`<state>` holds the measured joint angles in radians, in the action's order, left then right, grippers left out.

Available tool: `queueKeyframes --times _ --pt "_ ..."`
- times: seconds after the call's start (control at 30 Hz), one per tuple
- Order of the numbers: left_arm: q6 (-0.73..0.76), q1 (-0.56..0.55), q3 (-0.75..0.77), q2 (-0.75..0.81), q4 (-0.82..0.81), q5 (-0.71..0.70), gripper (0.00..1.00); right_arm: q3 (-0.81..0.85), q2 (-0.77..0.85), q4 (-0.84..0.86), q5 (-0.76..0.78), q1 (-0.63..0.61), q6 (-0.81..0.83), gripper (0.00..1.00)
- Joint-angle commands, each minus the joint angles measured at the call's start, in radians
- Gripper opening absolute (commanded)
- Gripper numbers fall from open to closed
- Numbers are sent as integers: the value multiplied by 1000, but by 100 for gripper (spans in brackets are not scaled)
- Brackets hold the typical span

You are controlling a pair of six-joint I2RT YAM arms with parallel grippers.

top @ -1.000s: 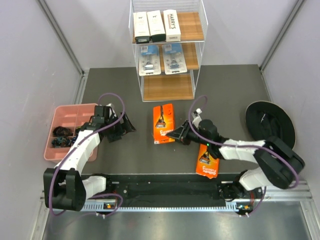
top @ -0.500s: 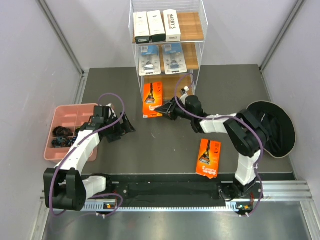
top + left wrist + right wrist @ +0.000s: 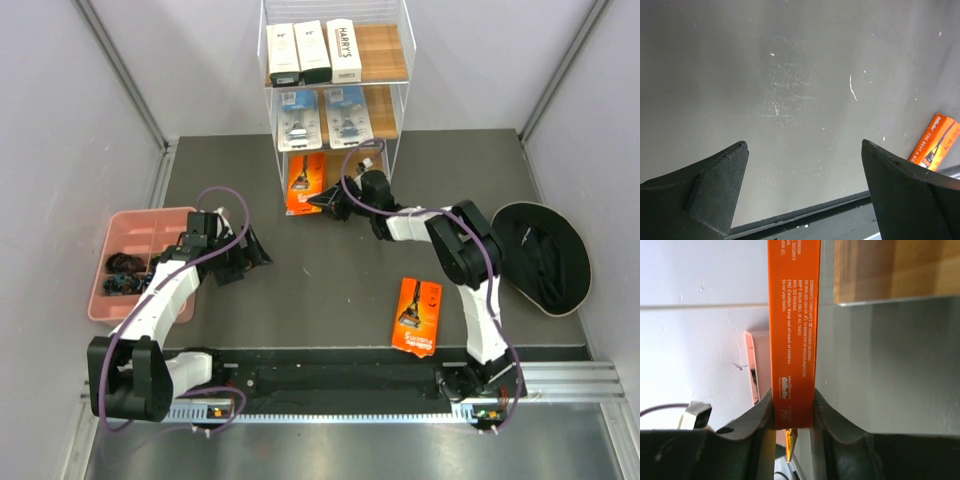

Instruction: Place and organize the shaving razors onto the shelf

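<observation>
Orange card (image 3: 305, 183) reached shelf (image 3: 385, 45), pinched between right fingers (image 3: 755, 425); left fingers (image 3: 710, 180) spread.

Even, bright overhead light; soft glare streaks the tabletop (image 3: 790, 100); close fingertips (image 3: 760, 425) look blurred, perhaps defocused.

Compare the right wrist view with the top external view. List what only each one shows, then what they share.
Only the right wrist view: the small printed caution text on the held orange card, seen close up between the fingers of the right claw.
Only the top external view: three white boxes on the top tier of the shelf, two blue blister packs on the middle tier, a second orange card lying on the table, and the pink tray.
Both: the right claw shut on that card, with the shelf's wood beside it.
</observation>
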<state>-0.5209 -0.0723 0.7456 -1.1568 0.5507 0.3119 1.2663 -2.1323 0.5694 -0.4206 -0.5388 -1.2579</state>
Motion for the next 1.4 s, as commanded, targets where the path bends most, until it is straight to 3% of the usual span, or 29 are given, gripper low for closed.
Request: queueKeyframes --times 0.0,0.5,0.7,0.83,1.03,1.17,1.27,1.3,1.37 --pt "32 6 -3 2 -18 52 99 149 -69 -45 -32 13 17 0" --pt "35 6 -22 2 -38 101 99 321 -251 -169 -21 34 -24 4" --pt "30 6 -26 0 -44 110 99 324 -256 -194 -26 37 -25 26" --pt "21 6 -23 -12 -69 122 98 282 -220 -204 -14 37 -3 51" --pt "16 5 23 -29 -101 115 85 219 -149 -227 5 39 28 71" --pt "25 -7 79 -56 -144 99 65 177 -117 -232 11 39 35 76" --pt "27 -41 104 -81 -184 90 36 139 -98 -218 14 40 38 79" --pt "25 -55 106 -86 -220 73 16 122 -92 -217 14 40 40 79" --pt "28 -111 106 -98 -265 40 3 96 -75 -188 13 40 34 79"
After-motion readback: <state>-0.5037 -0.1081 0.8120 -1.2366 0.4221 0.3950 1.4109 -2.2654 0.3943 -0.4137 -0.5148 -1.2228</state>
